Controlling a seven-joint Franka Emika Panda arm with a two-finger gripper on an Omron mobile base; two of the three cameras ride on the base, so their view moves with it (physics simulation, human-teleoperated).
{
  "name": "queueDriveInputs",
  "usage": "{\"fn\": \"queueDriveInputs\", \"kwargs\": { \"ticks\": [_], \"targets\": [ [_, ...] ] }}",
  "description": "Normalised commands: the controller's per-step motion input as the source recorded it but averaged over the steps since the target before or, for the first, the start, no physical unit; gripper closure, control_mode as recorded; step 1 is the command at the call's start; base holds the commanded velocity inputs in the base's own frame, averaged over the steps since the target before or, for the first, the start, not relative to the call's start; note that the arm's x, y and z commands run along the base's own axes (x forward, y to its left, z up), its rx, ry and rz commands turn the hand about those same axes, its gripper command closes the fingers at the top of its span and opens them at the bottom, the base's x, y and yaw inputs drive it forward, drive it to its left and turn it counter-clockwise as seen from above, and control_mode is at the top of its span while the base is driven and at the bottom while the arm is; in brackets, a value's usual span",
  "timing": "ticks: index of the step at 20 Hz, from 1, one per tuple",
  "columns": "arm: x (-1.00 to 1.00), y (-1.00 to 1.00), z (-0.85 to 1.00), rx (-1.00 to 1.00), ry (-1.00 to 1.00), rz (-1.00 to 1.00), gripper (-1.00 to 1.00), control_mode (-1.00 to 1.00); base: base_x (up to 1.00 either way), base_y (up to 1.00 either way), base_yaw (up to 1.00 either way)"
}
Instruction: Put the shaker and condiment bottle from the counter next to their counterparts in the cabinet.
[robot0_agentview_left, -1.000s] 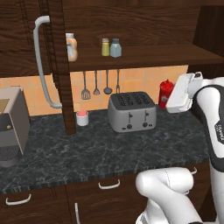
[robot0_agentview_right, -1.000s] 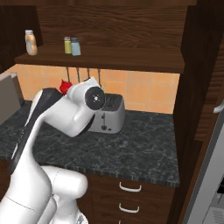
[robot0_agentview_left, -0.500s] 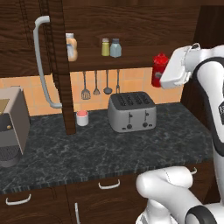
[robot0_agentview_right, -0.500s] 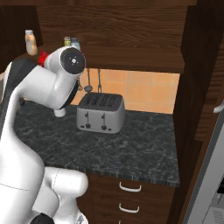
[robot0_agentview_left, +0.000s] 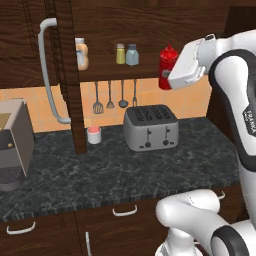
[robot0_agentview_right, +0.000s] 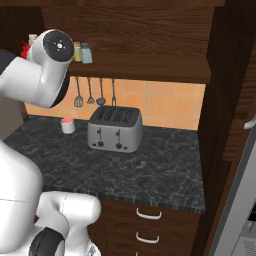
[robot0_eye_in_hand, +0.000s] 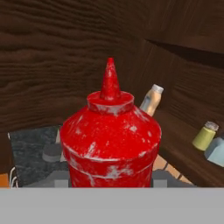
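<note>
My gripper (robot0_agentview_left: 169, 75) is shut on the red condiment bottle (robot0_agentview_left: 167, 62), held upright in the air at shelf height, in front of the cabinet shelf (robot0_agentview_left: 107, 73). In the hand view the condiment bottle (robot0_eye_in_hand: 109, 140) sits close up between the fingertips. On the shelf stand the tan-orange bottle (robot0_agentview_left: 81, 54), the olive-yellow shaker (robot0_agentview_left: 120, 54) and, touching it on the right, the grey-blue shaker (robot0_agentview_left: 132, 55). These also show as the tan-orange bottle (robot0_eye_in_hand: 151, 100), olive-yellow shaker (robot0_eye_in_hand: 204, 135) and grey-blue shaker (robot0_eye_in_hand: 217, 151). The counter (robot0_agentview_left: 100, 170) lies below.
A silver toaster (robot0_agentview_left: 150, 128) stands on the counter under the shelf, with a small red-and-white cup (robot0_agentview_left: 93, 135) to its left. Utensils (robot0_agentview_left: 110, 95) hang on the wall. A coffee machine (robot0_agentview_left: 12, 145) is at far left. The open cabinet door (robot0_agentview_left: 62, 75) carries a curved grey handle (robot0_agentview_left: 49, 70).
The arm has lifted the red bottle up and to the left, from just above the counter to shelf height in front of the cabinet. The shelf items have not moved.
</note>
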Motion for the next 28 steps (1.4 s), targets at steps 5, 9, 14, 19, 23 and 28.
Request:
{"fn": "queueDriveInputs", "kwargs": {
  "ticks": [5, 9, 14, 19, 23, 28],
  "targets": [
    [0.0, 0.23, 0.09, 0.12, -0.04, -0.05, 1.0, -1.0, 0.0, 0.0, 0.0],
    [0.01, 0.04, -0.1, 0.1, 0.0, -0.03, 1.0, -1.0, 0.0, 0.0, 0.0],
    [0.19, 0.0, 0.0, 0.12, 0.0, 0.0, 1.0, -1.0, 0.0, 0.0, 0.0],
    [0.45, 0.09, 0.01, 0.04, 0.0, -0.04, 1.0, -1.0, 0.0, 0.0, 0.0],
    [0.61, 0.39, 0.0, 0.0, 0.02, -0.05, 1.0, -1.0, 0.0, 0.0, 0.0],
    [0.63, 0.29, 0.02, 0.0, 0.05, -0.03, 1.0, -1.0, 0.0, 0.0, 0.0]
  ]
}}
